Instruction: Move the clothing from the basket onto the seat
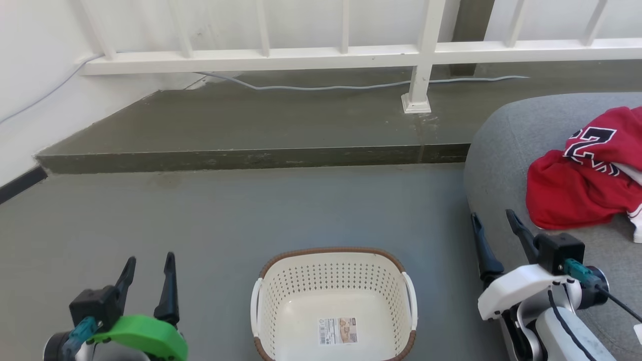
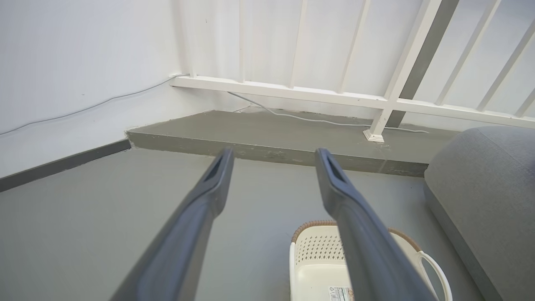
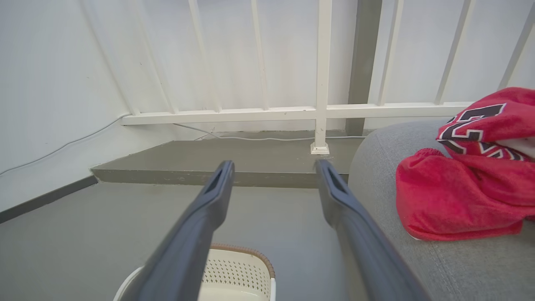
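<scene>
Tools wide open and empty: left tool (image 1: 150,258), right tool (image 1: 492,215).
The clothes (image 1: 577,190) lie heaped near the seat's (image 1: 501,150) left edge and the basket (image 1: 331,250) is bare; likely soft and light, best pinched at a raised fold.

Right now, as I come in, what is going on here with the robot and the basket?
The red clothing lies heaped on the grey seat, at the robot's right. The basket stands on the floor before the robot, with only a sticker on its base. The left jaws and the right jaws stand open and hold nothing, so the move from basket to seat looks done.
</scene>
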`<state>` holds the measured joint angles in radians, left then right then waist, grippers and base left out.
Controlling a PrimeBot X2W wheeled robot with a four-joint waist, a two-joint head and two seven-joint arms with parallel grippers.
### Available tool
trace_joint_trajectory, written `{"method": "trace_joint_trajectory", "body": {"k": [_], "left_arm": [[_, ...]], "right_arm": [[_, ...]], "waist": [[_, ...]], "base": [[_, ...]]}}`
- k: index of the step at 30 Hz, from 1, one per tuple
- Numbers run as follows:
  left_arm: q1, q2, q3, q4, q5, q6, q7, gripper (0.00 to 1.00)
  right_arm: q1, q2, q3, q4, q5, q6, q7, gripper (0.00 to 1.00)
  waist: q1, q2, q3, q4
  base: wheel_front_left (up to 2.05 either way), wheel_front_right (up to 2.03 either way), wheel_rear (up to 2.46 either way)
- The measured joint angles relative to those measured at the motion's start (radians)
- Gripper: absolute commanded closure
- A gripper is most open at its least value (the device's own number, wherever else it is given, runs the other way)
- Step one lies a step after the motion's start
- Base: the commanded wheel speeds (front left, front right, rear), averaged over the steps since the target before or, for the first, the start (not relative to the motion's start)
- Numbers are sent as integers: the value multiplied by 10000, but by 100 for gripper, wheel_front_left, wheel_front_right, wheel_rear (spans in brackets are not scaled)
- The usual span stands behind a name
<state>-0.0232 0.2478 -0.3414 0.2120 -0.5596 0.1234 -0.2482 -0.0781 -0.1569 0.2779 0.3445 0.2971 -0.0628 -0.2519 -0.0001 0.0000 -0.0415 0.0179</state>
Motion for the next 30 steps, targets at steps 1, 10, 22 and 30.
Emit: {"method": "trace_joint_trajectory", "body": {"k": [1, 10, 22, 30], "left_arm": [[108, 0, 84, -19, 0, 0, 0, 0], [691, -25, 384, -410, 102, 2, -2, 0], [1081, -17, 487, -761, 359, 4, -4, 0], [1159, -35, 589, -1009, 433, 4, -4, 0]], "right_arm": [[87, 0, 4, -79, -2, -21, 2, 0], [875, -8, -221, -711, 2, -199, 2, 0], [1337, -13, -403, -1471, -2, -378, 0, 0], [1545, -31, -493, -1877, -6, -451, 8, 0]], "waist": [[0, 0, -12, -29], [0, 0, -110, -149], [0, 0, -174, -217], [0, 0, -157, -197]], "base": [[0, 0, 0], [0, 0, 0], [0, 0, 0], [0, 0, 0]]}}
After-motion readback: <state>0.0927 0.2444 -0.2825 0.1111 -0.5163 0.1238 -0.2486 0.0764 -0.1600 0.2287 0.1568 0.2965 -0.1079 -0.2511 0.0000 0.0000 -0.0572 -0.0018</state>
